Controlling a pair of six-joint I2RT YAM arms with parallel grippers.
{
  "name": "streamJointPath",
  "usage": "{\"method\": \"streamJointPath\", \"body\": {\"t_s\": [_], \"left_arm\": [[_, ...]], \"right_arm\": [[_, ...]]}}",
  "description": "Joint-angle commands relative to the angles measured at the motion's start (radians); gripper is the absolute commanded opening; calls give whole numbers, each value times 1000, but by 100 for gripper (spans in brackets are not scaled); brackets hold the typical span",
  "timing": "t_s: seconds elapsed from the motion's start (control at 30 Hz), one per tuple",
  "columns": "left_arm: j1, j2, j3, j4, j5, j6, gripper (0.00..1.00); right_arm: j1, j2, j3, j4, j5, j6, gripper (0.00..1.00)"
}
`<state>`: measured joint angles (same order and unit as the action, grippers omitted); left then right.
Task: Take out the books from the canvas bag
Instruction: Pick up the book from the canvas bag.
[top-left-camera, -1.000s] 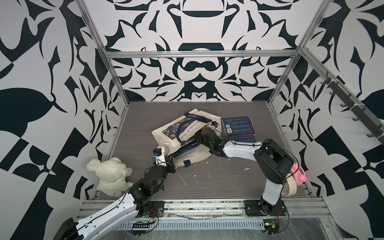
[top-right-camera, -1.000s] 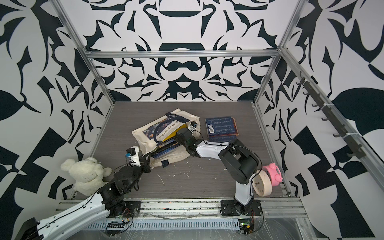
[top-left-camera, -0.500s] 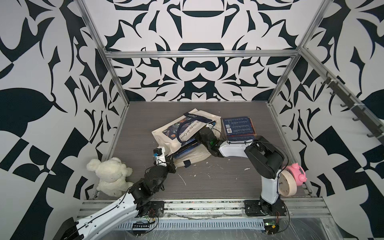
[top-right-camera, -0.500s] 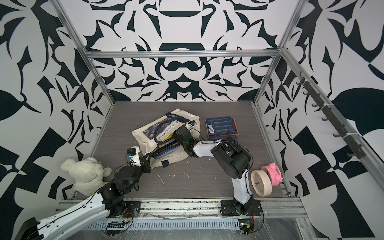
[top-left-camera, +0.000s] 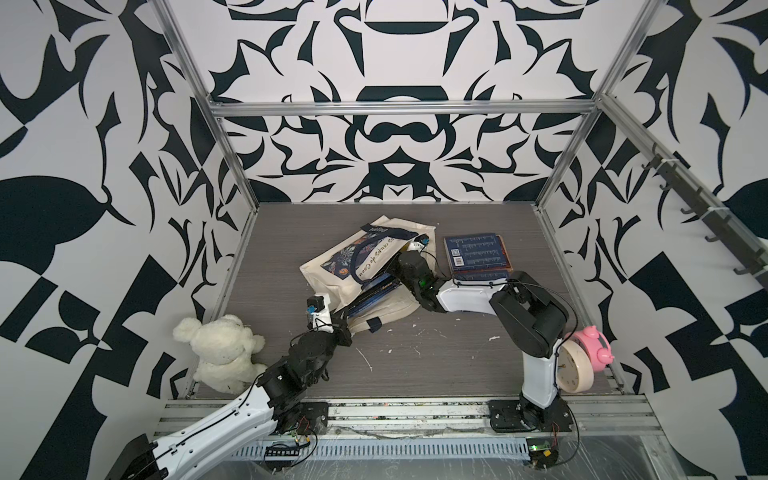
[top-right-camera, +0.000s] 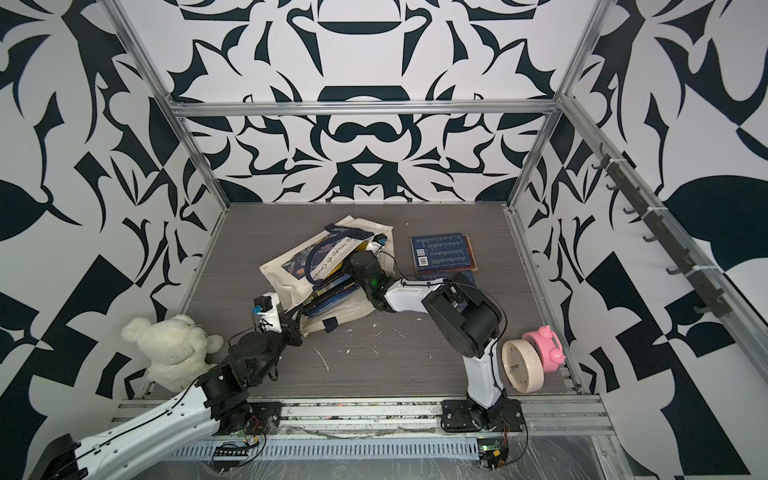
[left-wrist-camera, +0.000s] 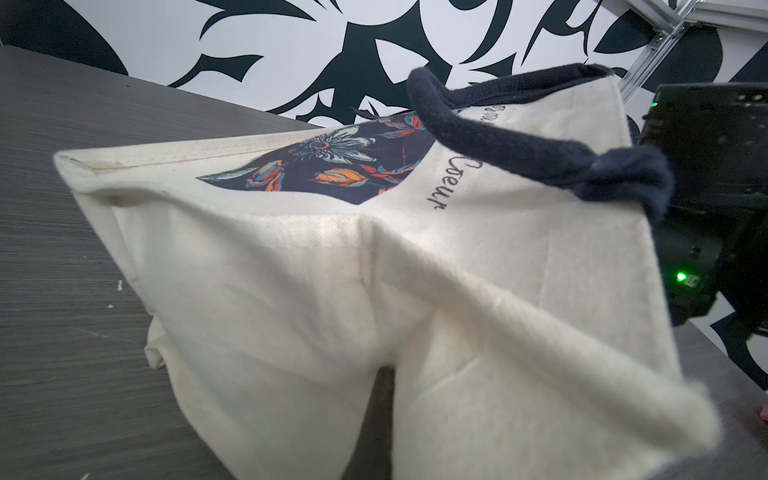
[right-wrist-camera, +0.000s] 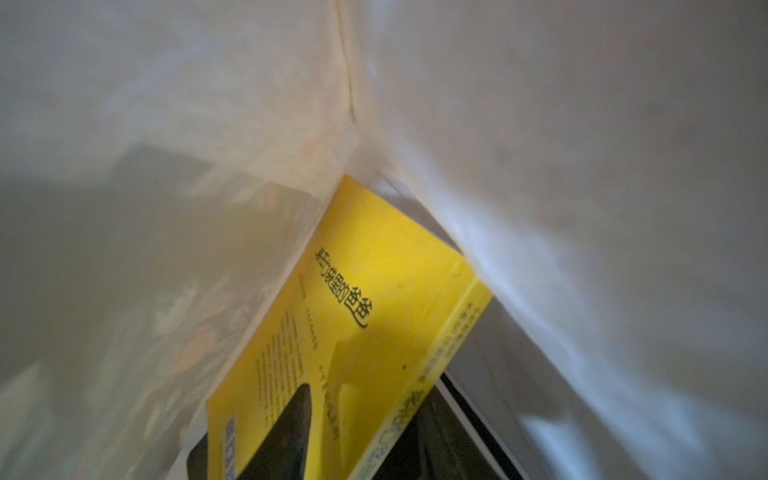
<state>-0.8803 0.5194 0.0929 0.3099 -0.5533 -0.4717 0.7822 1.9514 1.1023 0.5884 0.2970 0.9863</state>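
Note:
The cream canvas bag (top-left-camera: 332, 270) (top-right-camera: 286, 270) lies on its side mid-table, navy handle and floral print up. Dark blue books (top-left-camera: 374, 293) (top-right-camera: 332, 291) jut from its mouth. Two more books (top-left-camera: 476, 255) lie stacked on the table to the right. My left gripper (top-left-camera: 343, 328) (top-right-camera: 296, 322) is shut on the bag's front fabric edge (left-wrist-camera: 291, 270). My right gripper (right-wrist-camera: 357, 436) reaches inside the bag (right-wrist-camera: 582, 166), hidden by fabric in both top views. Its jaws are open around a yellow book (right-wrist-camera: 374, 291): one finger (right-wrist-camera: 291, 432) lies on the cover, the other sits beneath the spine.
A white plush bear (top-left-camera: 220, 353) sits at the front left. A round cream clock (top-left-camera: 575, 365) and a pink alarm clock (top-left-camera: 596, 345) stand at the front right, beside my right arm's base. Patterned walls close in three sides.
My right arm has pushed further into the bag, its elbow swinging left, and its jaws have narrowed around the yellow book. The left arm and bag edge have stayed put.

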Motion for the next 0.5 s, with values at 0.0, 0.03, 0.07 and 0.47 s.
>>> {"method": "streamJointPath", "body": {"t_s": [0.0, 0.03, 0.07, 0.47], "left_arm": [[-3, -2, 15, 66, 20, 5, 0], [-2, 1, 16, 67, 19, 6, 0], [-3, 2, 16, 69, 21, 7, 0], [-3, 10, 16, 71, 18, 8, 0]], "right_arm": [[26, -62, 53, 105, -19, -36, 45], [33, -62, 60, 104, -20, -41, 45], [40, -62, 66, 106, -27, -41, 46], [122, 6, 120, 112, -52, 42, 52]]}}
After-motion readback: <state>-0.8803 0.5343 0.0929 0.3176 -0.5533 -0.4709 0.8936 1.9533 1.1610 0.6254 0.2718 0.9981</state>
